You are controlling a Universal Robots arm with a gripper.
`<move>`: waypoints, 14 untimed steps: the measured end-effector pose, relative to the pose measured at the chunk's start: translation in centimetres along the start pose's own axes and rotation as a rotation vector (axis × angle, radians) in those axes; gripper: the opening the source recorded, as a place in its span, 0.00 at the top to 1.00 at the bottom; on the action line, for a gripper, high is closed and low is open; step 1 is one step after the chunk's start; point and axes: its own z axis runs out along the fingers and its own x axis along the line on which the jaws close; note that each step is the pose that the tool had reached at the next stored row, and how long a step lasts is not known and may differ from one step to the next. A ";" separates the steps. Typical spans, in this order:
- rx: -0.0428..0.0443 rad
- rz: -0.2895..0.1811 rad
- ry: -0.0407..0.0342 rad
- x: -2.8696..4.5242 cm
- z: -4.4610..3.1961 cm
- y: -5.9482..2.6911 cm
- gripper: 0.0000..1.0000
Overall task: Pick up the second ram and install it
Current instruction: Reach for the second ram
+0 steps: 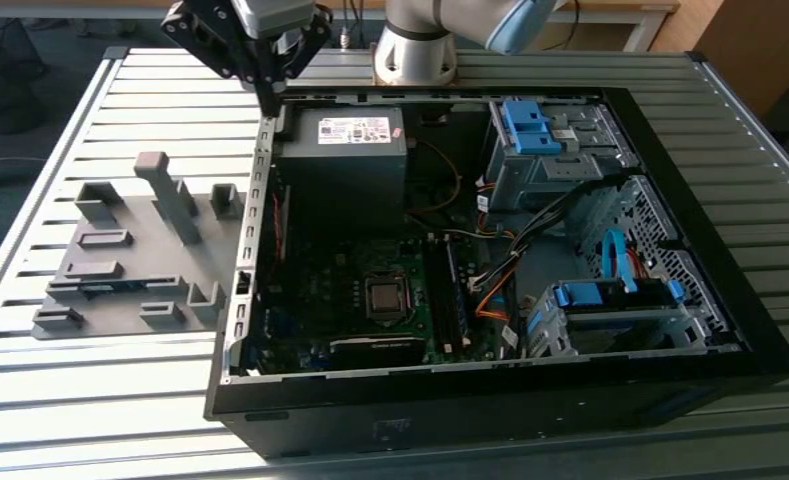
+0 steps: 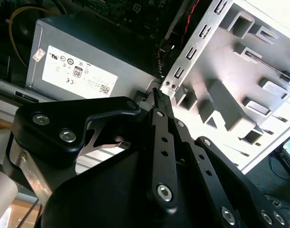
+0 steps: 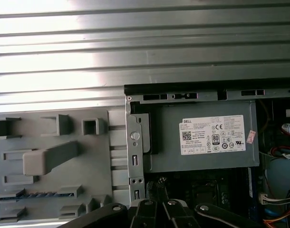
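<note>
The second ram [image 1: 101, 287] is a thin green-blue stick lying low between holder blocks on the grey holder plate [image 1: 134, 255], at the exterior view's left. The first wrist view also shows the ram [image 3: 35, 194] in its slot on the plate [image 3: 95, 180]. My gripper [image 1: 275, 100] hangs over the far left corner of the open computer case [image 1: 501, 395], well away from the ram. Its black fingertips [image 3: 149, 186] meet with nothing between them. In the second wrist view the gripper [image 2: 158, 94] points at the case's edge beside the power supply [image 2: 88, 61].
Tall upright grey blocks [image 1: 167, 195] rise from the holder plate. Inside the case are the power supply [image 1: 347, 135], the motherboard [image 1: 367, 290], loose cables [image 1: 501, 270] and blue drive cages [image 1: 541, 130]. The arm's base [image 1: 414, 50] stands behind the case on the slatted metal table [image 1: 101, 400].
</note>
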 end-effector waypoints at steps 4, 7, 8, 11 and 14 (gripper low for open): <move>0.0000 0.000 0.0000 0.22 -0.01 -0.17 0.89; 0.0000 0.000 0.0000 0.40 -0.02 -0.36 0.89; 0.0000 0.000 0.0000 0.46 -0.02 -0.42 0.89; -0.0001 0.000 -0.0001 0.66 -0.04 -0.64 0.89; -0.0001 0.000 0.0000 0.84 -0.05 -0.84 0.89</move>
